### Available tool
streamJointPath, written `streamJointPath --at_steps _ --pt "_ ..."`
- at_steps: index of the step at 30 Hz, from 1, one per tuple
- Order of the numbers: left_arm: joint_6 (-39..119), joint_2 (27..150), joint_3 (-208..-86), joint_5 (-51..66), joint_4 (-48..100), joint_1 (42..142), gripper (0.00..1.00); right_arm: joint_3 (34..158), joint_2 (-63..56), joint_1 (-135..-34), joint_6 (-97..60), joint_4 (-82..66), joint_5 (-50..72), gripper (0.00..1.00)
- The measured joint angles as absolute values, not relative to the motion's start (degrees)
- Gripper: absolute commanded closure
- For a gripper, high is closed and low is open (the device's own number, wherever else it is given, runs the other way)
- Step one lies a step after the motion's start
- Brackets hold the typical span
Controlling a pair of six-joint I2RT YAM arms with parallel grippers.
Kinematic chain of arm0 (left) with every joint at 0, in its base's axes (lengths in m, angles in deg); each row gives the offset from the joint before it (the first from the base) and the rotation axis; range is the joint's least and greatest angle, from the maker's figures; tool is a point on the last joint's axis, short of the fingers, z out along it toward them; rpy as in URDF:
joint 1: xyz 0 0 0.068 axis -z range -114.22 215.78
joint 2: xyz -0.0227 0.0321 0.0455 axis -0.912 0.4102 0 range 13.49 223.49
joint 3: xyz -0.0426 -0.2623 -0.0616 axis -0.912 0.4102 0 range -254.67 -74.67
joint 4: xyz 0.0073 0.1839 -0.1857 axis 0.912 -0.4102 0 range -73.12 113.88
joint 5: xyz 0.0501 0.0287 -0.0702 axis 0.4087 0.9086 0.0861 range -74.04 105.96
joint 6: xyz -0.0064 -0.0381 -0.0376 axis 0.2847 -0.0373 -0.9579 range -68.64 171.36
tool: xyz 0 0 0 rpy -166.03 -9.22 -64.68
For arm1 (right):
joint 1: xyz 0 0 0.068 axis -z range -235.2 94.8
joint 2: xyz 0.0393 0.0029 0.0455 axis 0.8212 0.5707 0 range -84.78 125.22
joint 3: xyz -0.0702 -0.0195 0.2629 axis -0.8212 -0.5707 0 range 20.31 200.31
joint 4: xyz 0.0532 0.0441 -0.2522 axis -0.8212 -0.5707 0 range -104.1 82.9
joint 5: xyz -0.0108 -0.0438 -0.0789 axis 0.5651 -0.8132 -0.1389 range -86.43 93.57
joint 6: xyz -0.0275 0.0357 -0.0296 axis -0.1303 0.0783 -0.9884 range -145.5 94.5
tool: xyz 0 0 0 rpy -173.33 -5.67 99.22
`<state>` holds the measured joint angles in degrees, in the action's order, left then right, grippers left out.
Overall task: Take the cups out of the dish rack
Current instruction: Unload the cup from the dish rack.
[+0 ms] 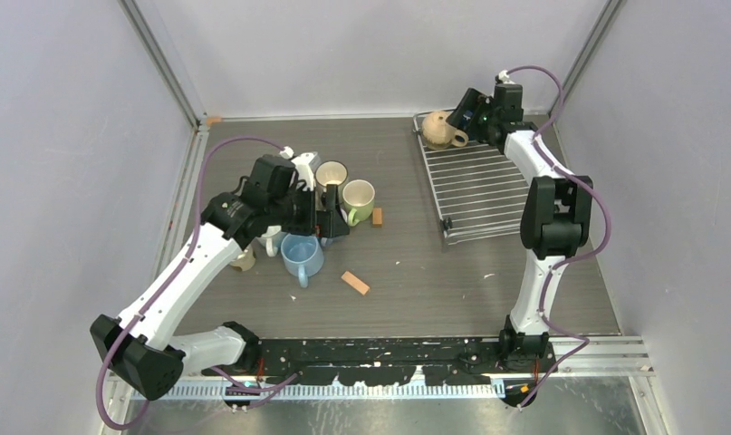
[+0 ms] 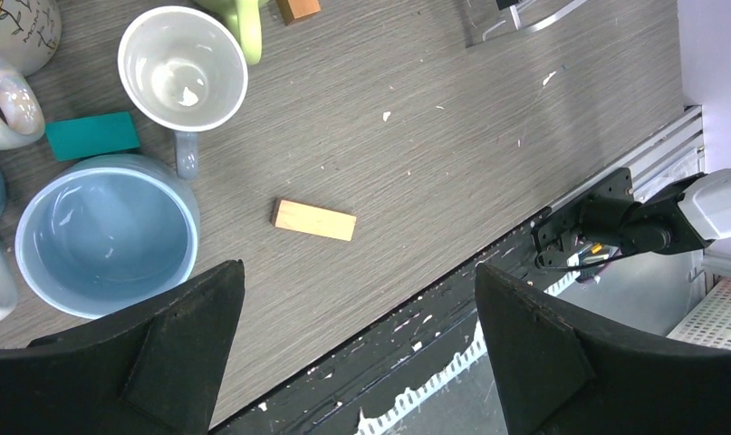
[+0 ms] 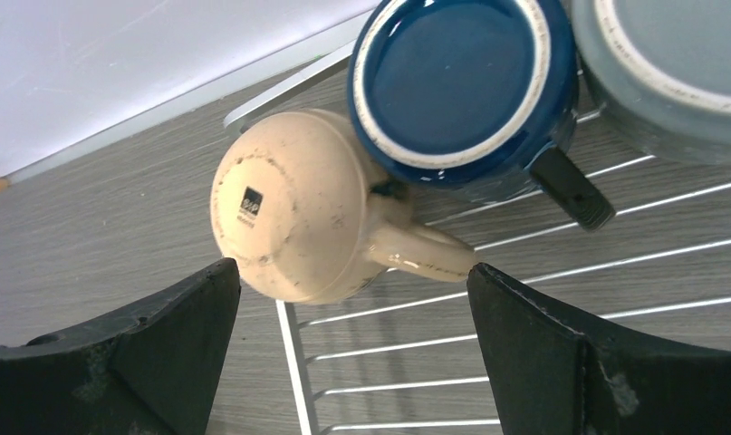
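From above, the left end effector (image 1: 331, 219) hangs over a bunch of cups standing on the tabletop (image 1: 416, 272). The light blue cup (image 1: 301, 256) sits just beside it, on the side toward the arm bases. The lime green cup (image 1: 359, 199) is just past it, on the side toward the dish rack (image 1: 484, 195). The rack is a flat frame of thin silver wires with a low edge. The right end effector (image 1: 467, 112) is at the rack's far corner, and the tan cup (image 1: 442, 131) lies just beside it on the wires. In the left wrist view, the two black fingers (image 2: 162, 358) stand wide apart with nothing between them. Ahead of the left finger, the light blue cup stands with its mouth up and nothing in it. Past it is a grey cup with a white inside (image 2: 182, 68), and a teal block (image 2: 91, 136) lies between the two. A wooden block (image 2: 313, 219) lies flat on the tabletop ahead of the gap. In the right wrist view, the black fingers (image 3: 144, 362) are also spread wide and hold nothing. The tan cup is round and speckled, bottom up, right ahead of the gap at the rack's corner, with its handle pointing to the right. The navy cup (image 3: 461, 82) touches it from behind, bottom up too, with a pale ring round its base. A grey-green cup (image 3: 669, 72) sits beside that one, farther right.
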<state>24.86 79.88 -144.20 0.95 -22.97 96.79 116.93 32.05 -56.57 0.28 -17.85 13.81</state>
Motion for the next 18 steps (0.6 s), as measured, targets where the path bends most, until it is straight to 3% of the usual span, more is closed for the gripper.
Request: streamJointPath --at_steps 18 --pt "24.86 79.9 -145.8 0.89 -23.74 96.79 0.0 118.15 35.38 -56.11 -0.33 -17.06 17.75 0.0"
